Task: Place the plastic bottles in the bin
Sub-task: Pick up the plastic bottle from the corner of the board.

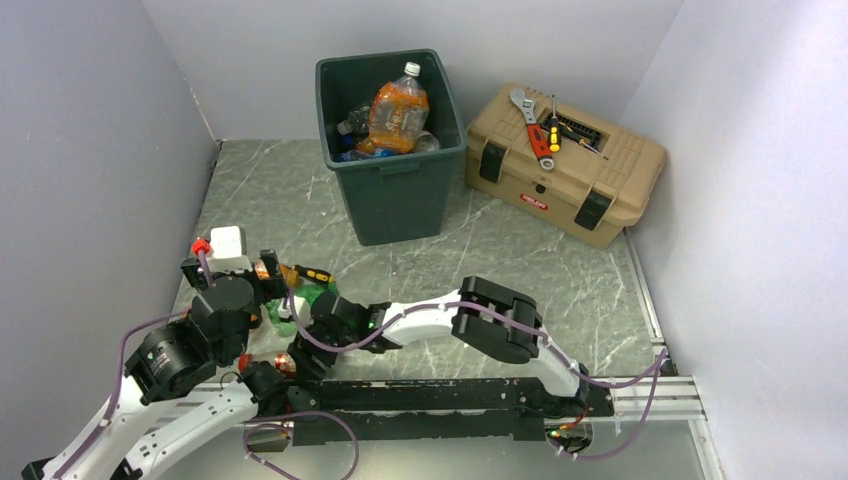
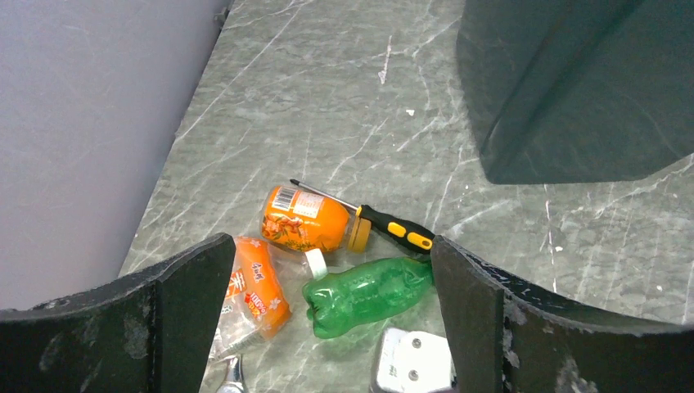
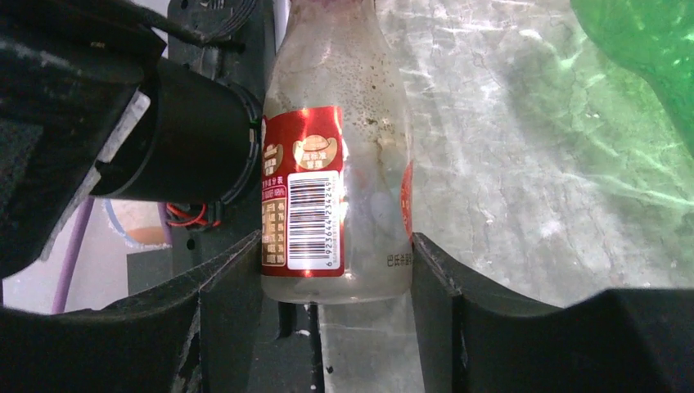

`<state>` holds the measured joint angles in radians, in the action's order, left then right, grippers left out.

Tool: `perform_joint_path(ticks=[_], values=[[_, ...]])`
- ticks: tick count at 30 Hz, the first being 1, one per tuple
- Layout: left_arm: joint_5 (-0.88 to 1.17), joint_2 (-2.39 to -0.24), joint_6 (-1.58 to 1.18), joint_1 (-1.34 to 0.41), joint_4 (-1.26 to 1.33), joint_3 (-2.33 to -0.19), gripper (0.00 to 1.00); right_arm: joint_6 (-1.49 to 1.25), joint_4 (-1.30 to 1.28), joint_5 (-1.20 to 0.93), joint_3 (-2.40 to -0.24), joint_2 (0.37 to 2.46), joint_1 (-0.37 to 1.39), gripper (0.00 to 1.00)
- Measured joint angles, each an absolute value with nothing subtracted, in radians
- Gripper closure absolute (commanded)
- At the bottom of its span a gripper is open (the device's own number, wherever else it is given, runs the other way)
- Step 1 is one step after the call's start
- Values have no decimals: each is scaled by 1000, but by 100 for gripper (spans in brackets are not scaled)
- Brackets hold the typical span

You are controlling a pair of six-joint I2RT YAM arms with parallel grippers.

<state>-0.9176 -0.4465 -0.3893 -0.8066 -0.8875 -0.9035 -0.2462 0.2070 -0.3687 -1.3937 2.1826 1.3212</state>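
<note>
A clear bottle with a red label (image 3: 340, 188) lies at the table's near left edge. My right gripper (image 3: 335, 278) is shut on its base, a finger pressed on each side. The same bottle (image 1: 275, 362) and right gripper (image 1: 292, 360) show in the top view beside the left arm. My left gripper (image 2: 331, 327) hangs open above a green bottle (image 2: 368, 293), an orange bottle with a yellow cap (image 2: 307, 219) and a crushed orange-labelled bottle (image 2: 254, 291), touching none. The dark green bin (image 1: 395, 190) stands at the back, holding several bottles, a large orange one (image 1: 397, 112) on top.
A yellow-and-black screwdriver (image 2: 393, 228) lies against the orange bottle's cap. The white camera housing of my right arm shows just below the green bottle. A tan toolbox (image 1: 580, 190) with tools on its lid stands right of the bin. Walls close in left, back and right.
</note>
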Motion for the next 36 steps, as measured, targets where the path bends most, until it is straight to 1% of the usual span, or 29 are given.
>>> perform_joint_path(ticks=[2,6,13,17,21,23,24,25,27,29,34,36], values=[[-913,-447,-390,-807,-884,-904,5,-246,240,-360,-1357,2167,1322,49],[-912,-447,-395,-807,-877,-903,5,-236,269,-327,-1243,2089,1331,57],[-912,-447,-407,-807,-876,-903,4,-217,274,-229,-1028,1886,1338,63],[-912,-439,-413,-807,-872,-902,3,-224,294,-107,-816,1668,1338,69],[-889,-400,-414,-806,-815,-878,2,-247,293,31,-627,1392,1337,75],[-844,-381,-414,-806,-761,-862,2,-258,294,94,-564,1239,1336,80],[-811,-377,-416,-806,-729,-855,1,-262,295,122,-545,1169,1336,87],[-781,-377,-418,-807,-699,-850,1,-265,302,141,-531,1114,1336,100],[-688,-379,-432,-806,-600,-834,1,-272,330,184,-503,990,1336,100],[-559,-387,-450,-806,-479,-812,1,-279,356,214,-492,909,1336,100],[-289,-445,-533,-806,-206,-753,1,-286,468,253,-461,835,1335,100],[-220,-481,-574,-806,-132,-744,1,-288,519,257,-435,826,1335,100]])
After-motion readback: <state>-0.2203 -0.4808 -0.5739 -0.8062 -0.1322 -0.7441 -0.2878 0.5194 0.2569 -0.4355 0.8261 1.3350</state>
